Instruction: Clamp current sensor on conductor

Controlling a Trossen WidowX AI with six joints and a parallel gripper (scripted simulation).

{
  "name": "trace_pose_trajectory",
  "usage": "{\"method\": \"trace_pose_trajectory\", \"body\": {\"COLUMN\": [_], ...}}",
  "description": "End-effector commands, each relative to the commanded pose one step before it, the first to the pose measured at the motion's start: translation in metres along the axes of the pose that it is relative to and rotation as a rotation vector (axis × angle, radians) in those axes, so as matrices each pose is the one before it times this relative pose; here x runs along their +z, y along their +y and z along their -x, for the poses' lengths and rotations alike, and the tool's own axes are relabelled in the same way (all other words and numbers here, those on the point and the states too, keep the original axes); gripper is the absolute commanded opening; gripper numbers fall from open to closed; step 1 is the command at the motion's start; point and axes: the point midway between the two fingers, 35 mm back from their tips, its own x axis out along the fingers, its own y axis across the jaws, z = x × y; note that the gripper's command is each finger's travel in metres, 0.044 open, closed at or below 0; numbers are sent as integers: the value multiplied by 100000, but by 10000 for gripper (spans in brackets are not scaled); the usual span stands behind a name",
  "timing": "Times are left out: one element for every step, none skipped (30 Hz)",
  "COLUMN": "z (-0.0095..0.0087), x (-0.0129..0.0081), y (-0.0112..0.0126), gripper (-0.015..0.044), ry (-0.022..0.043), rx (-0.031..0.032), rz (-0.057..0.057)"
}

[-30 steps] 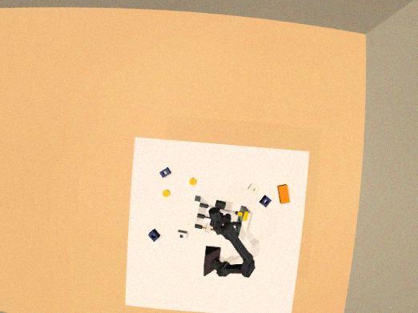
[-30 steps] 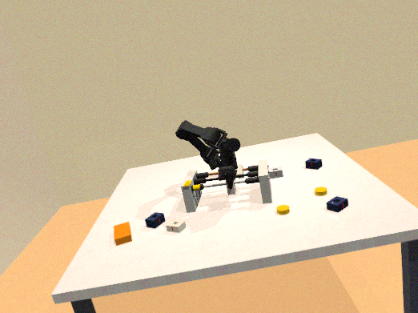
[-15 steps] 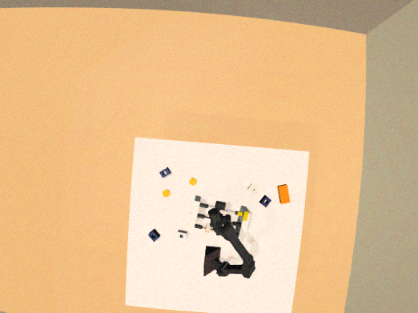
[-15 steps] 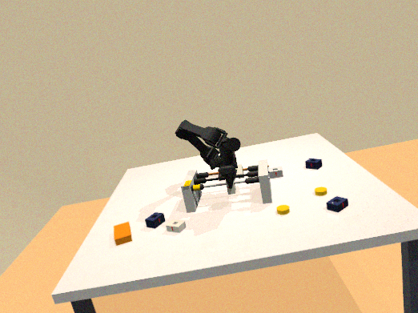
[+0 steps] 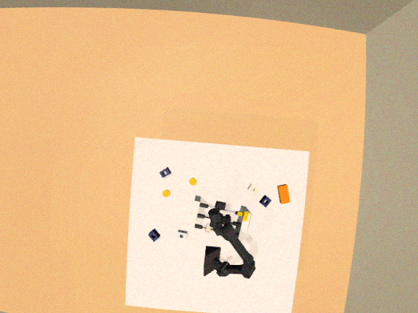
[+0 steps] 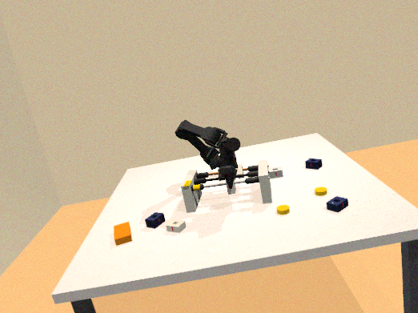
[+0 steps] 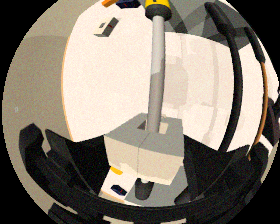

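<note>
Seen left to right in the exterior view: orange block (image 6: 122,233) near table (image 6: 240,254) edge, dark blue block (image 6: 154,219), pale grey block (image 6: 175,226), then grey fixture (image 6: 190,196) carrying parallel conductors between two end posts. Yellow-capped conductor (image 7: 156,66) running up through pale split-core sensor (image 7: 146,153) at mid-span, per wrist view. Gripper (image 6: 229,175) lowered over the sensor from above, fingers standing wide. Further right: yellow discs (image 6: 283,209), two more dark blue blocks (image 6: 337,203)
</note>
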Motion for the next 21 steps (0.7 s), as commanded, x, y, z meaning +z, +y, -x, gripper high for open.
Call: {"method": "trace_pose_trajectory", "body": {"z": [13, 0, 0, 0, 0, 0, 0, 0, 0, 0, 0, 0, 0, 0, 0, 0, 0, 0, 0, 0, 0], "x": [9, 0, 0, 0, 0, 0, 0, 0, 0, 0, 0, 0, 0, 0, 0, 0, 0, 0, 0, 0, 0], "y": [0, 0, 0, 0, 0, 0, 0, 0, 0, 0, 0, 0, 0, 0, 0, 0, 0, 0, 0, 0, 0], "gripper": [184, 210, 236, 262, 278, 278, 278, 278, 278, 278, 278, 278, 278, 278, 278, 278, 278, 278, 278, 278, 278], "ry": [-21, 0, 0, 0, 0, 0, 0, 0, 0, 0, 0, 0, 0, 0, 0, 0, 0, 0, 0, 0, 0], "rx": [-42, 0, 0, 0, 0, 0, 0, 0, 0, 0, 0, 0, 0, 0, 0, 0, 0, 0, 0, 0, 0], "rz": [61, 0, 0, 0, 0, 0, 0, 0, 0, 0, 0, 0, 0, 0, 0, 0, 0, 0, 0, 0, 0]}}
